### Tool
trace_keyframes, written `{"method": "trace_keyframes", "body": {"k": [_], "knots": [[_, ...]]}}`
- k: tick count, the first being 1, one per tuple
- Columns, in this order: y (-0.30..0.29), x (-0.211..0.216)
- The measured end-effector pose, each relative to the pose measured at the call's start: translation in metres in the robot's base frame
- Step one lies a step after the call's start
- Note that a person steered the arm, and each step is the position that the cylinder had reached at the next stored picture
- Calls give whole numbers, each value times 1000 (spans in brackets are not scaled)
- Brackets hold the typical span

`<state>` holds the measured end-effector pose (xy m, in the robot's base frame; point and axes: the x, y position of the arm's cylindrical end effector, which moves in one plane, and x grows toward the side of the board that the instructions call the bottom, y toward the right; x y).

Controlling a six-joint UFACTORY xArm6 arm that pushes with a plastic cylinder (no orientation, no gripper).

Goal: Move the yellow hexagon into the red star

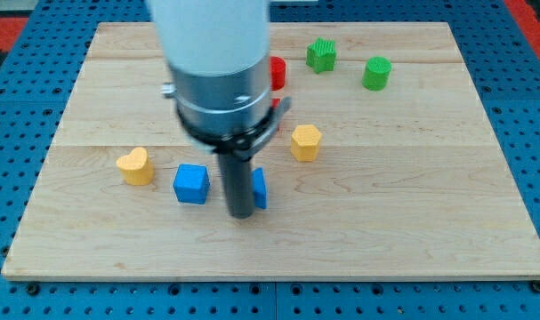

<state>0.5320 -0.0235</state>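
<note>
My tip rests on the wooden tabletop, near the middle and toward the near edge. There are no jaws on this arm, only the straight dark rod under a wide white and grey housing, so nothing is gripped.

The yellow hexagon lies to the right of my tip and a little farther back, apart from the rod and not touching it. A red block shows only as a sliver at the housing's right edge, farther back than the hexagon and to its left; its shape cannot be made out because the housing covers most of it. A second bit of red shows just below it, at the housing's lower rim.

A blue block sits just beside the rod on its right, partly hidden behind it; whether they touch is unclear. A blue cube lies just to the left of my tip. A yellow heart lies farther left still.

At the far right, a green star-like block and a green cylinder stand near each other, well apart from my tip.
</note>
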Motion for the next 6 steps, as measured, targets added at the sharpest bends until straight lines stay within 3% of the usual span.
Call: {"method": "trace_keyframes", "body": {"k": [2, 3, 4, 6], "knots": [[106, -33], [82, -78], [49, -89], [104, -96]]}}
